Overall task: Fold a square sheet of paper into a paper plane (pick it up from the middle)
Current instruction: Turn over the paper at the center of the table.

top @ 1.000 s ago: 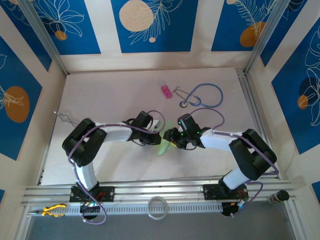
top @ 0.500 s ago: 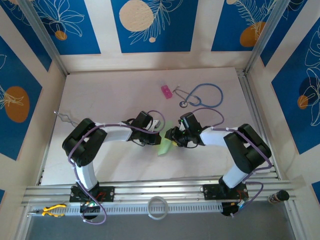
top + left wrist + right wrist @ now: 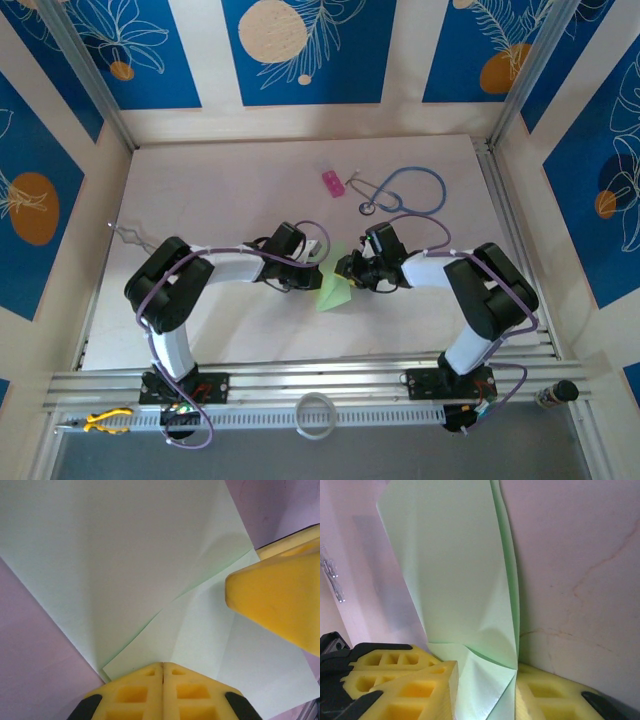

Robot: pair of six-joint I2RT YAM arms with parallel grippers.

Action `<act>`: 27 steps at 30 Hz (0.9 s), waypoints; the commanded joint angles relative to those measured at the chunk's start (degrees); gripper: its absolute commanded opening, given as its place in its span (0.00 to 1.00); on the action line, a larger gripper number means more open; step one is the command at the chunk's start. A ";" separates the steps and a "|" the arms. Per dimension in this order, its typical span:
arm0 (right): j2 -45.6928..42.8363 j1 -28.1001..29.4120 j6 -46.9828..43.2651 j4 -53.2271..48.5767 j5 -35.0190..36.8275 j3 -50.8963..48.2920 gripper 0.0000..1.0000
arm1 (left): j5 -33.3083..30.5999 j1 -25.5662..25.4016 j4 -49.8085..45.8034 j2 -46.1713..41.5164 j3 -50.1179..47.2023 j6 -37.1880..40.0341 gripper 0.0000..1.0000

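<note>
The light-green sheet of paper (image 3: pixel 334 292) lies at mid-table as a creased, pointed wedge, a half-formed paper plane. My right gripper (image 3: pixel 350 272) is at its right edge, closing on it. In the right wrist view the paper (image 3: pixel 455 570) rises from between the yellow fingers (image 3: pixel 420 680) of the right gripper (image 3: pixel 485 677). My left gripper (image 3: pixel 318 268) meets the sheet from the left. In its wrist view the left gripper (image 3: pixel 163 664) has its jaws pressed together at the edge of the folded layers (image 3: pixel 125 555), with no paper seen between them. A right finger (image 3: pixel 275 595) shows there too.
A small pink block (image 3: pixel 332 182) and a blue stethoscope (image 3: pixel 405 190) lie at the back of the table. A thin metal piece (image 3: pixel 130 237) sits at the left edge. A white ring (image 3: pixel 317 415) and yellow pliers (image 3: pixel 105 420) rest on the front rail.
The right gripper has shifted slightly toward the back right with the paper. The green shape has spread from a narrow sliver to a wider wedge. The left arm has stayed put.
</note>
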 commanded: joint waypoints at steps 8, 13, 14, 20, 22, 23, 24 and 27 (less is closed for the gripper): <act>0.74 -0.90 -0.77 3.74 -2.16 -1.17 0.15 | 1.64 0.89 0.66 -2.00 -1.27 -1.95 0.11; -1.47 -0.65 -2.79 4.54 -2.98 -1.66 0.08 | 1.04 1.87 0.34 -7.33 -1.93 -1.66 0.20; -2.43 -0.47 -3.26 3.78 -2.48 -1.64 0.07 | 0.43 1.99 -0.18 -8.92 -2.01 -1.28 0.22; -9.12 0.46 -7.03 -3.29 1.48 -1.24 0.06 | -6.49 2.52 -3.44 -19.31 -3.24 1.39 0.32; -12.16 0.97 -8.80 -7.22 4.27 -0.81 0.06 | -10.41 2.70 -4.41 -23.51 -4.21 2.30 0.36; -13.78 1.25 -10.00 -9.77 6.16 -0.30 0.06 | -12.76 2.69 -4.80 -25.84 -4.98 2.77 0.38; -15.27 1.56 -11.27 -12.57 8.18 0.21 0.06 | -15.39 2.73 -5.36 -28.03 -5.75 3.19 0.41; -18.57 2.51 -14.43 -21.90 15.10 2.76 0.06 | -22.79 2.83 -7.57 -33.19 -7.75 4.29 0.49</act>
